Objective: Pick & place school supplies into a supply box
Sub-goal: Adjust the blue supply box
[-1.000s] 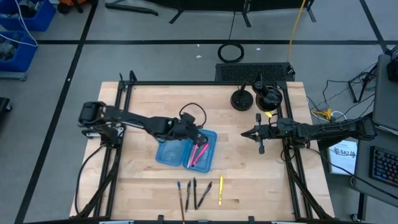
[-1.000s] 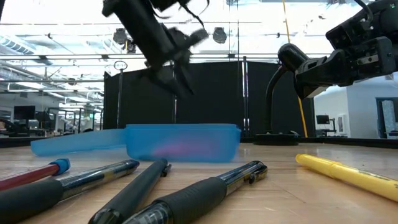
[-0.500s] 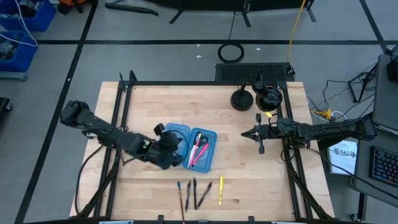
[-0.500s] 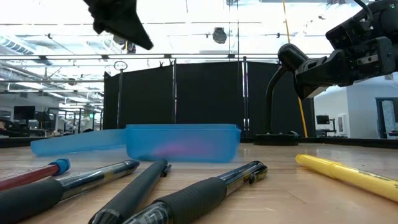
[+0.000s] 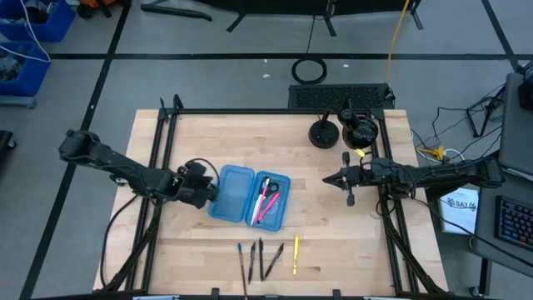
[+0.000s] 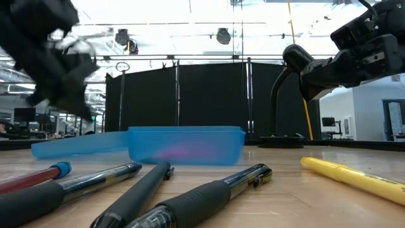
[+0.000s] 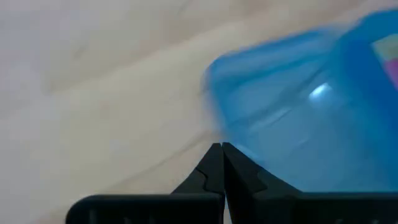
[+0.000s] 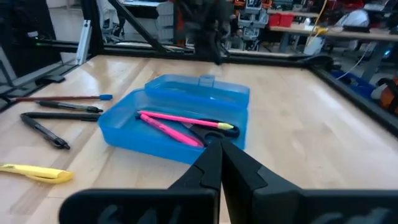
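Note:
The open blue supply box (image 5: 248, 196) lies mid-table. Its right half (image 8: 180, 134) holds pink pens (image 8: 171, 119) and a dark-handled piece (image 8: 208, 127); its other half is the empty lid (image 5: 231, 192). Several loose pens (image 5: 260, 260) and a yellow one (image 5: 296, 254) lie near the table's near edge, large in the low view (image 6: 209, 196). My left gripper (image 5: 208, 190), shut, is low at the lid's left edge (image 7: 214, 106). My right gripper (image 5: 343, 180), shut, hovers to the right of the box, apart from it (image 8: 219, 144). My left gripper (image 7: 221, 148) has its shut fingertips right at the lid's left edge, coming in slanted downward from the table's left. The view is blurred, and I cannot tell whether the tips touch the lid.
Two black round stands (image 5: 323, 133) (image 5: 360, 129) sit at the far right of the table. Black frame rails (image 5: 162, 158) run along the left and right sides. Bare wood lies between the box and the loose pens, and to the right of the box.
My left gripper has drawn away from above the box's right half. It swung toward the near left, rose, then came down beside the lid's left edge. The pink pens now show uncovered in the box. My right arm has kept still.

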Controlling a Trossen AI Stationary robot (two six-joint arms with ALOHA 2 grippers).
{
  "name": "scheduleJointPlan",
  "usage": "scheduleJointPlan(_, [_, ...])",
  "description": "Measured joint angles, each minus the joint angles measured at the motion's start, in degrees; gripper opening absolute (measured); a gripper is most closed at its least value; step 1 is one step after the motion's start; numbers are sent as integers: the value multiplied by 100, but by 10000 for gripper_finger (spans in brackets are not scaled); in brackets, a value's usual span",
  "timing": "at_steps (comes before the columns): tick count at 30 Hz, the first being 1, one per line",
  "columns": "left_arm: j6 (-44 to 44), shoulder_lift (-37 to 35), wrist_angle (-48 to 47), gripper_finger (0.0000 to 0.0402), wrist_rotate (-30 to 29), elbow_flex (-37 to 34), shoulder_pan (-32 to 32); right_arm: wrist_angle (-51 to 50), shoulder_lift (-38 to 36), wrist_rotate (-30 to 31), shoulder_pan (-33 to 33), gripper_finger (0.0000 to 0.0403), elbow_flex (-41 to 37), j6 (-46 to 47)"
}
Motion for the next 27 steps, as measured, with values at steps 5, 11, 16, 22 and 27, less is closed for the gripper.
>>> scheduleJointPlan(5, [-147, 66, 6, 1, 401, -334, 381, 165, 314, -427, 6, 0, 0, 147])
scheduleJointPlan(11, [200, 66, 123, 1, 569, -384, 615, 735, 1226, -511, 220, 0, 0, 691])
scheduleJointPlan(16, [320, 116, 298, 1, 801, -382, 617, 1782, 2384, -77, 512, 0, 18, 883])
scheduleJointPlan(22, [177, 480, 319, 1, 983, -382, 617, 2517, 4021, 156, 800, 0, 326, 1323])
scheduleJointPlan(27, [87, 776, 423, 1, 992, -358, 609, 2922, 5259, 701, 1009, 0, 668, 1535])
